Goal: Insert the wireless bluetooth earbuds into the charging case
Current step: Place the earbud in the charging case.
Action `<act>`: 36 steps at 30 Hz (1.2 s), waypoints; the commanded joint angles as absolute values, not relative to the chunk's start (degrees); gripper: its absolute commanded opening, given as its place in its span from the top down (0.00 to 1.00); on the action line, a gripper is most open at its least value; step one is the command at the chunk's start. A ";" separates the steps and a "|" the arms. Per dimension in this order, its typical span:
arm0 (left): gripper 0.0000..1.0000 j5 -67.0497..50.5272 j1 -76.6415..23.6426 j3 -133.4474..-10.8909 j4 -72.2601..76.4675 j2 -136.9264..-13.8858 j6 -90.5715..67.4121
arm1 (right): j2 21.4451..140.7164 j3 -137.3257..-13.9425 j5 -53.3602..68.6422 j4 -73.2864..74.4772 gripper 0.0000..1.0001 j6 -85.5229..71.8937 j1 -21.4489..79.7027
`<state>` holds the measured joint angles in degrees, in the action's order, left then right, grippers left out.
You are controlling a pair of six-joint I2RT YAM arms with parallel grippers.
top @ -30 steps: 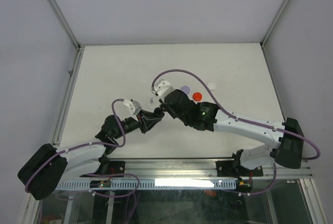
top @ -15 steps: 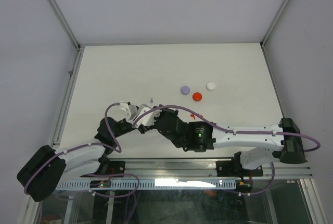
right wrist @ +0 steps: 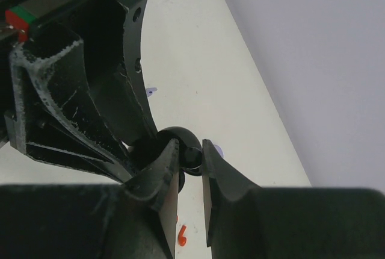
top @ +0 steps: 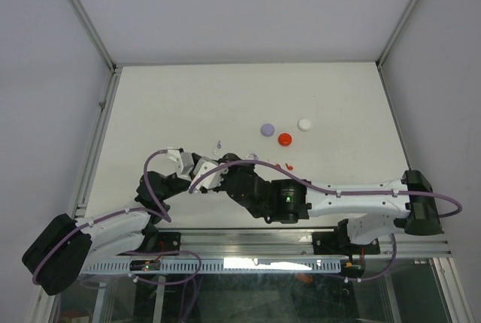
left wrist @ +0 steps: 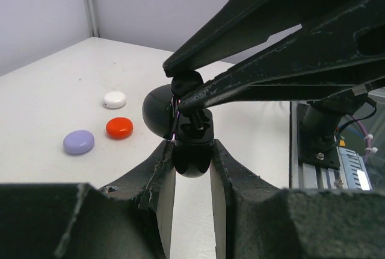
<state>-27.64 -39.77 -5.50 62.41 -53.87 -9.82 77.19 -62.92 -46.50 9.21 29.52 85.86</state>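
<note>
My left gripper (left wrist: 191, 148) is shut on an open black charging case (left wrist: 191, 162), its lid (left wrist: 156, 113) tipped back. My right gripper (right wrist: 191, 166) is shut on a black earbud (right wrist: 194, 155) and holds it right over the case's open top (right wrist: 171, 140). In the left wrist view the right fingers (left wrist: 252, 84) come in from the upper right, their tips touching the case. In the top view both grippers meet near the table's front (top: 208, 172). Two red earbuds (top: 283, 165) and a pale earbud (top: 218, 145) lie loose on the table.
Three closed round cases lie farther back: lavender (top: 267, 129), red (top: 285, 139) and white (top: 304, 124); they also show in the left wrist view (left wrist: 79, 142). A red earbud (right wrist: 181, 235) lies beside the right arm. The metal rail (top: 248, 244) runs along the near edge.
Both grippers, still joined, have risen a little higher over the table. The right arm has drawn back off the three round cases, which now show.
</note>
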 commanded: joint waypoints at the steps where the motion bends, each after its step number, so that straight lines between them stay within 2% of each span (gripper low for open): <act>1: 1.00 -29.36 -40.00 -6.54 65.68 -53.00 -11.98 | 77.27 -62.26 -47.51 6.60 0.93 31.27 86.48; 36: 1.00 -30.93 -39.90 -6.86 60.07 -50.08 -17.70 | 75.65 -59.18 -48.39 6.18 0.93 34.88 86.75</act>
